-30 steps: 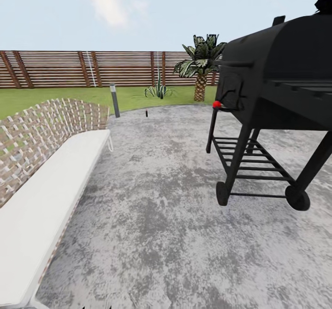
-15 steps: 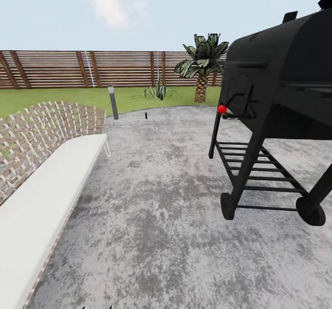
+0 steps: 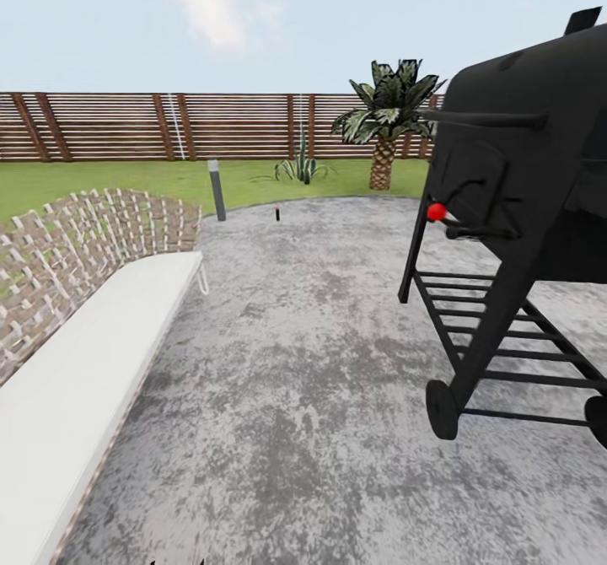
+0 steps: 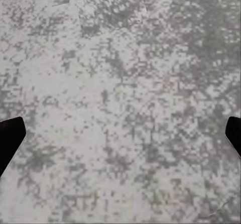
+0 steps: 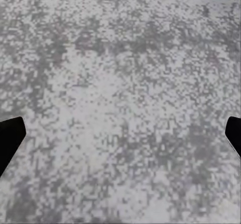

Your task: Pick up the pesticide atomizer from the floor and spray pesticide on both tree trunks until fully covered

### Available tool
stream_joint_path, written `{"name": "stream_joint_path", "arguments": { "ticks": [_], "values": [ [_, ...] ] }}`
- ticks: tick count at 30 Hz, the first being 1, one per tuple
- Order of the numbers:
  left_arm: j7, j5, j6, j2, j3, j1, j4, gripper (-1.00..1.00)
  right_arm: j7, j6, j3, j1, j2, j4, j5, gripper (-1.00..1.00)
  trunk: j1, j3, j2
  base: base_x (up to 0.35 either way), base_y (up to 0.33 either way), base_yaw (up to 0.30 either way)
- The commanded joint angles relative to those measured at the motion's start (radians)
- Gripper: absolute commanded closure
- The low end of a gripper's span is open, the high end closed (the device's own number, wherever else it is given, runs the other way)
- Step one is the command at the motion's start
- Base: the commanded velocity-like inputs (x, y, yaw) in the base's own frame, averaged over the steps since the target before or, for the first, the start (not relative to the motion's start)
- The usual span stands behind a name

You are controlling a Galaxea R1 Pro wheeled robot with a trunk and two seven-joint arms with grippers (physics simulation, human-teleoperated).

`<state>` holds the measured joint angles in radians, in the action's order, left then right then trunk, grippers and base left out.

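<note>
The head camera has advanced and swung left: the black grill [image 3: 523, 211] looms larger, rightward. A small dark object [image 3: 276, 212], possibly the atomizer, stands at the paving's far edge. Both pincers [image 4: 120, 136] [image 5: 120, 136] are held apart, empty.

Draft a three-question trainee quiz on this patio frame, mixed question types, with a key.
1. True or false: the black grill stands on the grass lawn.
2. Multiple choice: what lies along the view's left side? A) a white-cushioned woven bench B) a pond C) a wheelbarrow
3. Short answer: are the left hand and right hand holding anything?

Key
1. False; it stands on the grey mottled paving.
2. A.
3. No; in each wrist view the dark fingertips sit wide apart at the frame edges with bare paving between them.
</note>
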<state>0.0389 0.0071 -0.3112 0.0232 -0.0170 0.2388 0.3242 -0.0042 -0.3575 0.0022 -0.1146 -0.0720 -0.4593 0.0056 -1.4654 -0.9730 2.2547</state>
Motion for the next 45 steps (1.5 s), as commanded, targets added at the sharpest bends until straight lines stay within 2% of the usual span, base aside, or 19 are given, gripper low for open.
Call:
{"name": "stream_joint_path", "arguments": {
  "ticks": [1, 45],
  "values": [
    [0.001, 0.001, -0.003, 0.0, -0.001, 0.001, -0.001, -1.0, 0.0, -0.003, 0.0, 0.0, 0.0, 0.001, 0.001, -1.0, 0.0, -0.001, 0.0, 0.34, 0.0, 0.011],
    [0.001, 0.001, -0.003, 0.0, -0.001, 0.0, -0.001, -1.0, 0.0, -0.003, 0.001, 0.0, 0.0, 0.001, 0.001, -1.0, 0.0, -0.001, 0.0, 0.34, 0.0, 0.0]
  ]
}}
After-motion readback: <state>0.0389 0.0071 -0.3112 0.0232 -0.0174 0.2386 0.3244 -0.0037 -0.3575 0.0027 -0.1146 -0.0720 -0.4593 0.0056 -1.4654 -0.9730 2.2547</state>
